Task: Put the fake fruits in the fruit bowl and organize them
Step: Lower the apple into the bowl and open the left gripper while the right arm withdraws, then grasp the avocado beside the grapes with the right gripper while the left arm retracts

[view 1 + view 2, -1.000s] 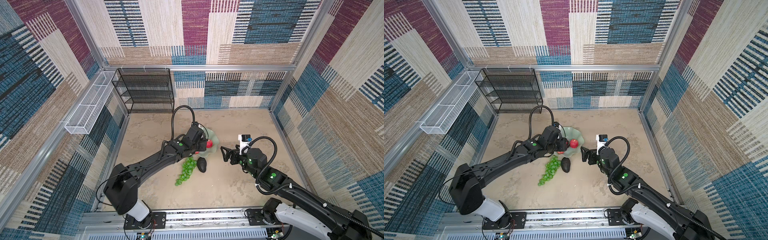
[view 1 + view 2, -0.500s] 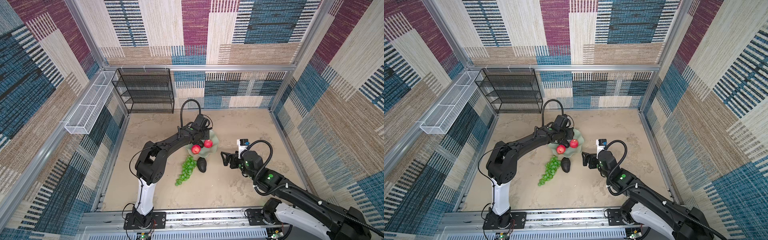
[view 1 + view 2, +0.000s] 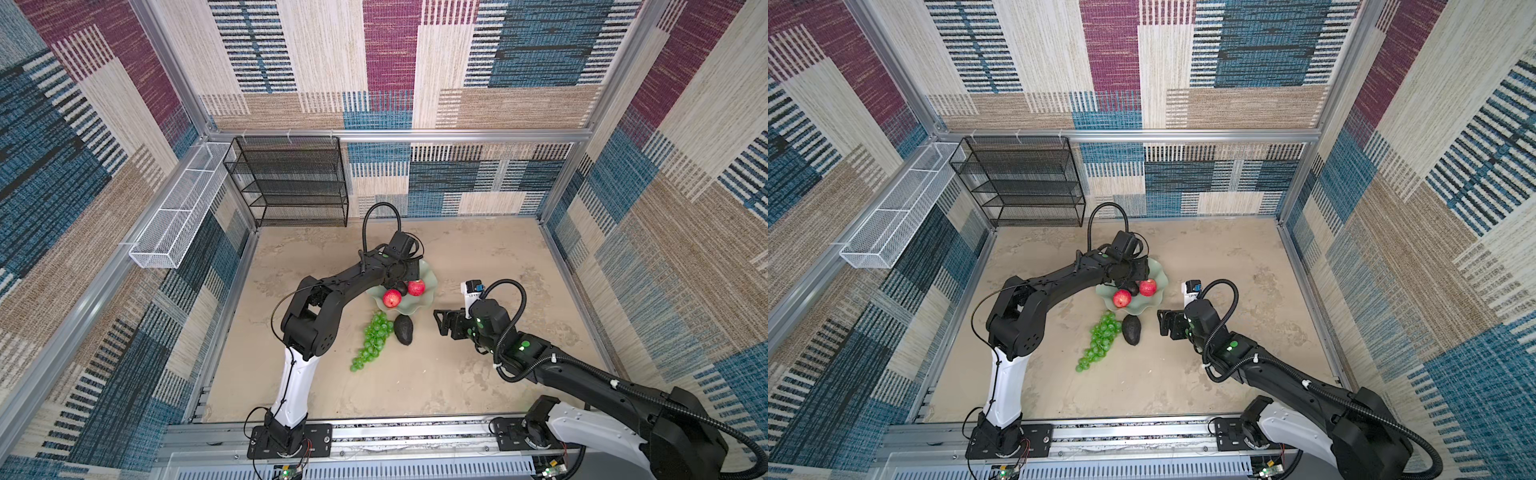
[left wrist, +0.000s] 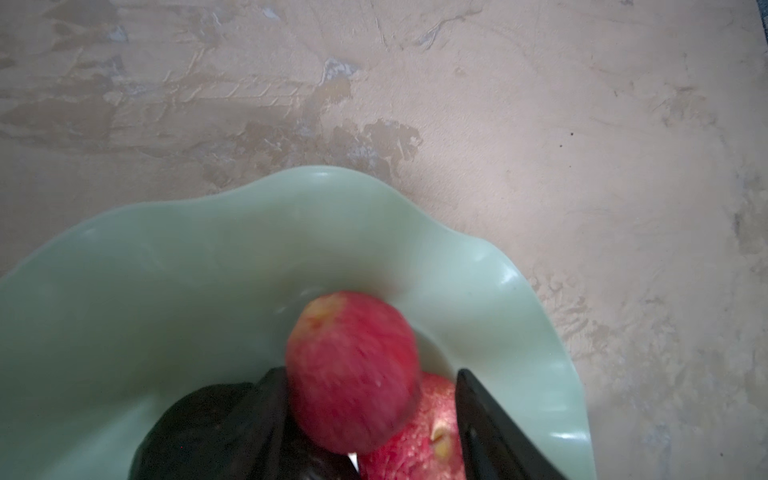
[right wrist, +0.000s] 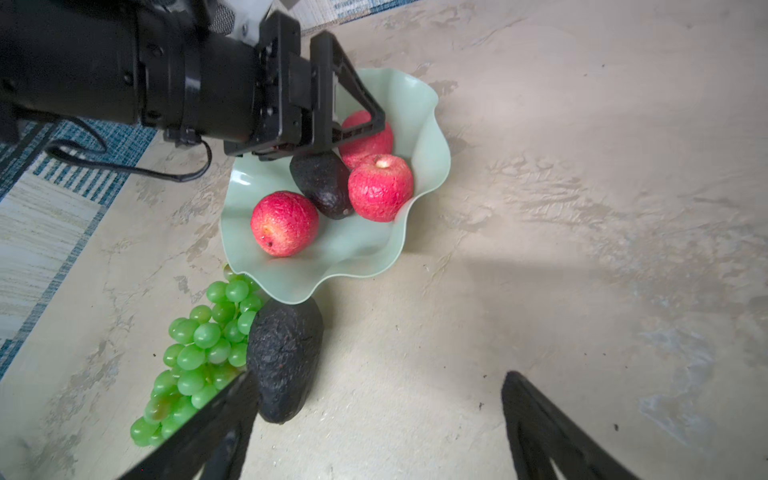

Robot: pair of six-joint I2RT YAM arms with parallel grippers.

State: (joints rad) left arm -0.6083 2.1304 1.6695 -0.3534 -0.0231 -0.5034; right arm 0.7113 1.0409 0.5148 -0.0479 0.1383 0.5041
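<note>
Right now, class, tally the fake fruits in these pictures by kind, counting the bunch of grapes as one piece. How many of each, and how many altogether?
Red apples: 3
Dark avocados: 2
Green grape bunches: 1
Total: 6

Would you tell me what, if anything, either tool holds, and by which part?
Nothing, it seems: the left tool stands open around a blurred apple, a gap on one side; the right tool is open and empty.
</note>
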